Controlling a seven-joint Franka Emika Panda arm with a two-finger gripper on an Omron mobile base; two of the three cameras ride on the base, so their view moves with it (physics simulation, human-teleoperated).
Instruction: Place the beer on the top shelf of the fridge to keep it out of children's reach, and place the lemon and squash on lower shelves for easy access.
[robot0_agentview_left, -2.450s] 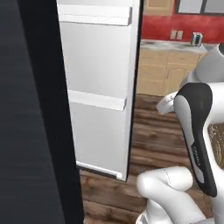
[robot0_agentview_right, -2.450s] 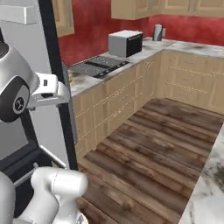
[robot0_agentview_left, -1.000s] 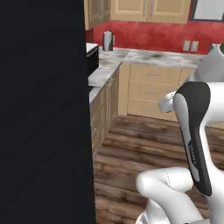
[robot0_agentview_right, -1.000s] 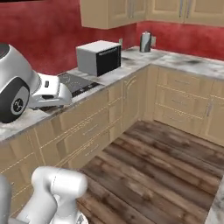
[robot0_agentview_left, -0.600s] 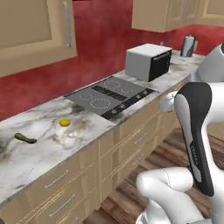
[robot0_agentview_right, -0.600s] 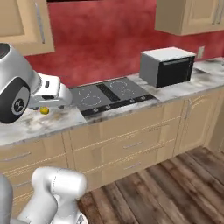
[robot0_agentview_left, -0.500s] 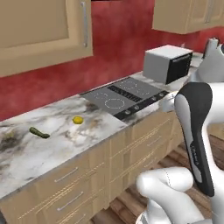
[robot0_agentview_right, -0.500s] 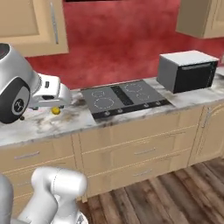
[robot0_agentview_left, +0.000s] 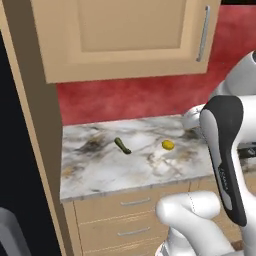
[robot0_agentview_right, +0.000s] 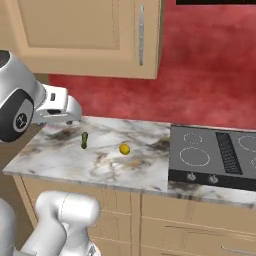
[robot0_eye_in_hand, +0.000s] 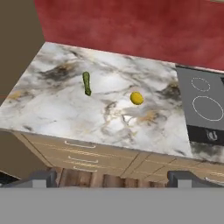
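While the pincer (robot0_eye_in_hand: 112, 177) hangs with its tips apart, the squash (robot0_eye_in_hand: 86, 83) and the lemon (robot0_eye_in_hand: 136, 98) lie near each other on the marble tabletop (robot0_eye_in_hand: 52, 109).

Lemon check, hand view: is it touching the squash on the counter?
No, the lemon lies apart from the squash, with bare marble counter between them.

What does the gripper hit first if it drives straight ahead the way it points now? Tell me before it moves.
Probably the marble counter. In the hand view the open gripper looks down at its bare middle, between the squash and the lemon. Neither lies dead centre, though depth is hard to judge.
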